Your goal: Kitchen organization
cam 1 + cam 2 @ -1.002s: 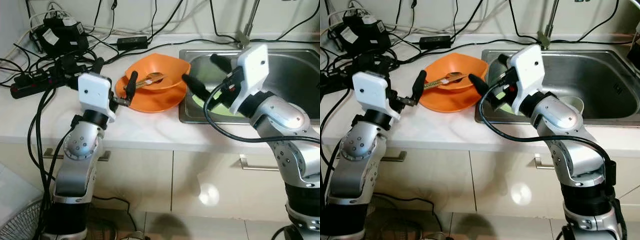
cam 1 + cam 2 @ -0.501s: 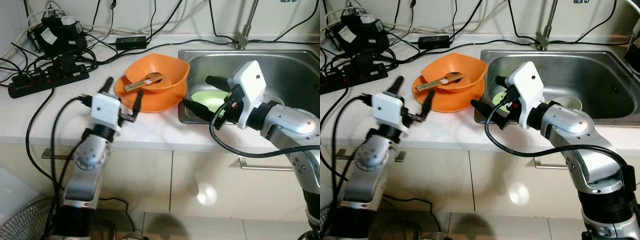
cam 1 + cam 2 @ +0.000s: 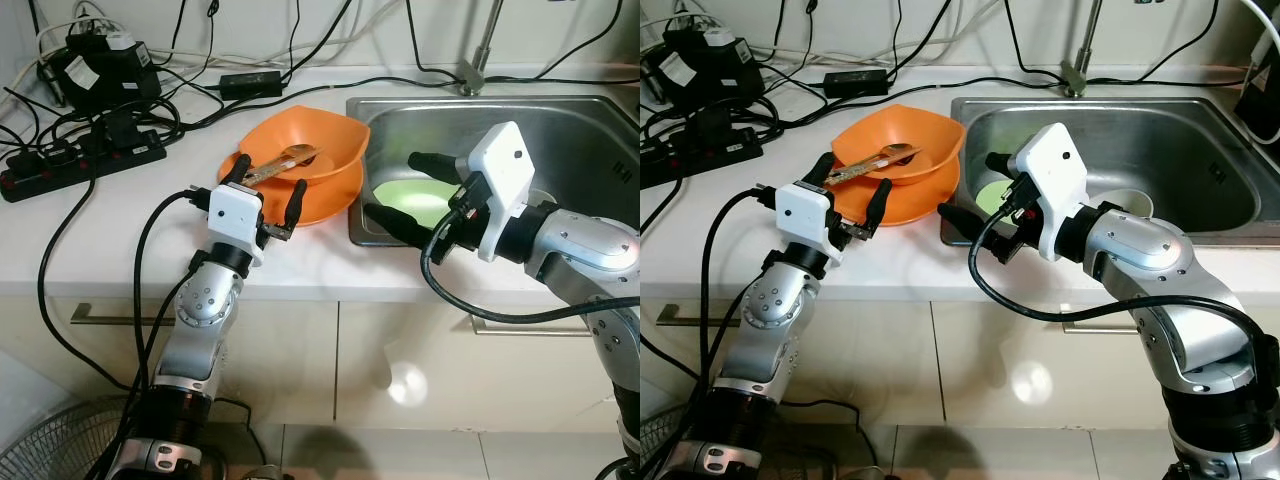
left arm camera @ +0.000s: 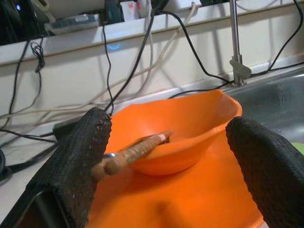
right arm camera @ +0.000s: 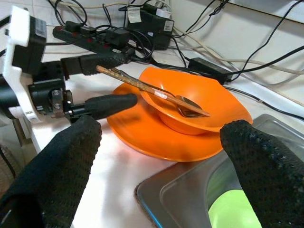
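While both arms were raised over the tabletop [image 3: 300,255], the left end effector [image 3: 266,195] sat w/ fingers spread wide, tips at the near rim of the orange plate [image 3: 322,203], approx. 8 o'clock of it. An orange bowl [image 3: 325,152] was stacked on the plate; a spoon [image 3: 280,164] w/ brownish handle lay in the bowl, handle sticking out over the rim toward 8 o'clock, just beside one left finger [image 4: 78,166]; contact not resolvable. Right end effector [image 3: 410,193] also spread apart, holding nothing, hovering over the near-left corner of the steel sink [image 3: 590,130]. A green plate [image 3: 412,197] lay in the sink, 3 o'clock of the orange stack. Power strip [image 3: 85,165] + cables at 10 o'clock on the tabletop.
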You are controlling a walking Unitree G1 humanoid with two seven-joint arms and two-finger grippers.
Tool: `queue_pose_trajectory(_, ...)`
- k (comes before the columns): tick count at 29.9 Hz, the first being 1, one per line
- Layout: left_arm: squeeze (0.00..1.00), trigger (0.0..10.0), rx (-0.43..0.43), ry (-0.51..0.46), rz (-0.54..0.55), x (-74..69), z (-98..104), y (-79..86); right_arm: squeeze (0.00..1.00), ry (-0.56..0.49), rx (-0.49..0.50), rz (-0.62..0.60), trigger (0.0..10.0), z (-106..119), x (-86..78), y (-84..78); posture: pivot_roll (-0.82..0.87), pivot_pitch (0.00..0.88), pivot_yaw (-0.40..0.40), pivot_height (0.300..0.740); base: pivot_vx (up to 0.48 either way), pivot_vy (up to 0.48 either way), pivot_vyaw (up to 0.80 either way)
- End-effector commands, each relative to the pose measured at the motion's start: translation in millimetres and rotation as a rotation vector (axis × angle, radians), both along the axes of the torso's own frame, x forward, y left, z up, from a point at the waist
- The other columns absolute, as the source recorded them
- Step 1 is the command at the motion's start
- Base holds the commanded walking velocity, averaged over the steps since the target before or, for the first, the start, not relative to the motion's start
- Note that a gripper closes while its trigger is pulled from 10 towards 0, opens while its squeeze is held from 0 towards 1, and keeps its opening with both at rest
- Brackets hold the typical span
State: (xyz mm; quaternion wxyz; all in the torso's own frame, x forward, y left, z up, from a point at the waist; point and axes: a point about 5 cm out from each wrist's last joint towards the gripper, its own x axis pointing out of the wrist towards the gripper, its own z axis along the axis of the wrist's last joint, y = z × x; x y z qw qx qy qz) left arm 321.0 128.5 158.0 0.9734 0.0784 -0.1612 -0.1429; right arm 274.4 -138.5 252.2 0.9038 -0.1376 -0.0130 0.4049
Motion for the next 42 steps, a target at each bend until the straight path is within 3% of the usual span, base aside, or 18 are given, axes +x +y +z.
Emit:
queue_pose_trajectory(1,0.00,10.0,-0.010,-0.013,0.008,3.1,2,1.9,0.00,-0.008,-0.006,0.012,10.0,3,-2.8,0.2,-0.05,0.059,0.037,0.740,0.000,0.000,0.00)
queue_pose_trajectory(7,0.00,10.0,-0.016,-0.021,0.008,8.2,4,0.6,0.00,-0.010,-0.011,0.012,10.0,3,-3.9,-0.5,-0.05,0.060,0.036,0.740,0.000,0.000,0.00)
queue_pose_trajectory(23,0.00,10.0,-0.031,-0.016,-0.070,13.6,2,-25.5,0.00,-0.021,-0.014,0.014,10.0,5,-4.2,0.6,-0.07,0.057,0.035,0.740,0.000,0.000,0.00)
queue_pose_trajectory(30,0.00,10.0,-0.025,-0.073,0.055,20.3,12,-3.6,0.00,-0.026,-0.015,0.011,10.0,6,-3.8,-0.2,-0.07,0.060,0.029,0.740,0.000,0.000,0.00)
queue_pose_trajectory(42,0.00,10.0,-0.020,-0.030,0.008,28.7,6,-9.1,0.00,-0.045,-0.009,0.019,10.0,11,-2.8,1.4,-0.07,0.055,0.027,0.740,0.000,0.000,0.00)
